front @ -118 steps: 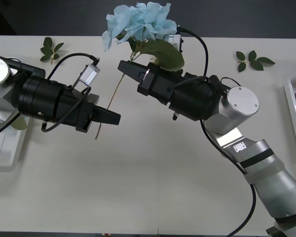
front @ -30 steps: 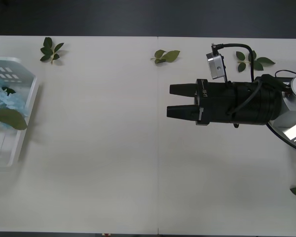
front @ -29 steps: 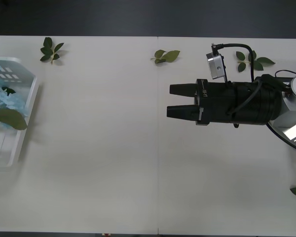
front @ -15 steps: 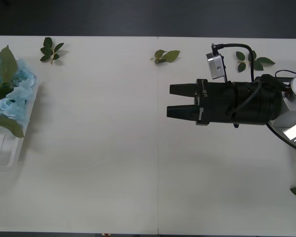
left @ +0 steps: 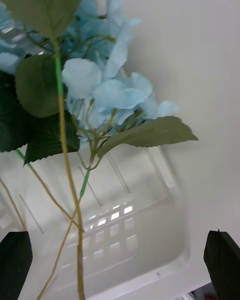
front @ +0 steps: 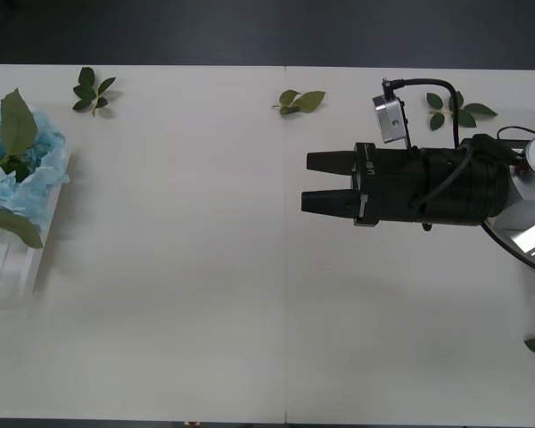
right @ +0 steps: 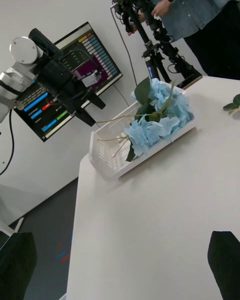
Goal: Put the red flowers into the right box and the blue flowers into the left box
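At the far left of the table [front: 205,294] you are seeing the left box [front: 18,267], which is lying at the table's left edge. The blue flowers [front: 22,178] are resting inside this box, their pale heads piling toward its far end and their broad leaves standing above the rim. Your left gripper [right: 87,107] is hanging above the left box, over the end where the stems are lying, and its two black fingers are standing apart with nothing between them. In the left wrist view the blue flowers [left: 105,85] and their thin stems are lying over the slotted white floor of the left box [left: 150,220].

Moving right from the box, a small leaf sprig [front: 93,89] is lying near the far edge of the table, just beyond the box's far corner. A second leaf sprig [front: 301,100] is lying well to the right of the box, also by the far edge.

Farther right, your right gripper [front: 321,183] is hovering over the table, well apart from the left box and pointing toward it. Its fingers are spread apart and are holding nothing. Behind it a third leaf sprig [front: 459,109] is lying by the far edge.
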Tool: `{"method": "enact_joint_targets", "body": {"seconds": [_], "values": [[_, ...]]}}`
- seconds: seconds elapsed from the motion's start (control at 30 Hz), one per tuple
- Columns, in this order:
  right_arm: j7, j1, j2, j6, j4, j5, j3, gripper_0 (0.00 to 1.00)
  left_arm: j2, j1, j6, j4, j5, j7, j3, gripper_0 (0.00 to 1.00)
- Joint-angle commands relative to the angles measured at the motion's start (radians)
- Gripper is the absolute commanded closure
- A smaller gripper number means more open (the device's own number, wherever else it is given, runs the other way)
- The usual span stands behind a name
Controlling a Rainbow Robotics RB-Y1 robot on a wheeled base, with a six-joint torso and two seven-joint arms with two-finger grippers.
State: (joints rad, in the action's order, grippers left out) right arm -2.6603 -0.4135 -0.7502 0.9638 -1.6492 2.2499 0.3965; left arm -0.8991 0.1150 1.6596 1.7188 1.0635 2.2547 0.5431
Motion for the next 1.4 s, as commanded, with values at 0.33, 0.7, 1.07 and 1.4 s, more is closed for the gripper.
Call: {"method": "enact_joint_targets", "body": {"seconds": [0.33, 0.7, 1.07, 1.4], "values": [[-0.024, -0.011, 0.006, 0.004, -0.035, 0.008, -0.016, 0.00, -0.026, -0.029, 0.069, 0.021, 0.467, 0.451, 0.008, 0.00], [-0.024, -0.011, 0.006, 0.004, -0.035, 0.008, -0.016, 0.00, -0.034, -0.025, -0.034, 0.024, 0.745, 0.451, -0.164, 0.00], [-0.024, -0.011, 0.006, 0.004, -0.035, 0.008, -0.016, 0.00, -0.129, -0.008, -0.276, 0.179, 0.885, 0.451, -0.420, 0.00], [-0.024, -0.011, 0.006, 0.004, -0.035, 0.008, -0.016, 0.00, -0.147, -0.005, -0.282, 0.203, 0.952, 0.451, -0.480, 0.00]]}}
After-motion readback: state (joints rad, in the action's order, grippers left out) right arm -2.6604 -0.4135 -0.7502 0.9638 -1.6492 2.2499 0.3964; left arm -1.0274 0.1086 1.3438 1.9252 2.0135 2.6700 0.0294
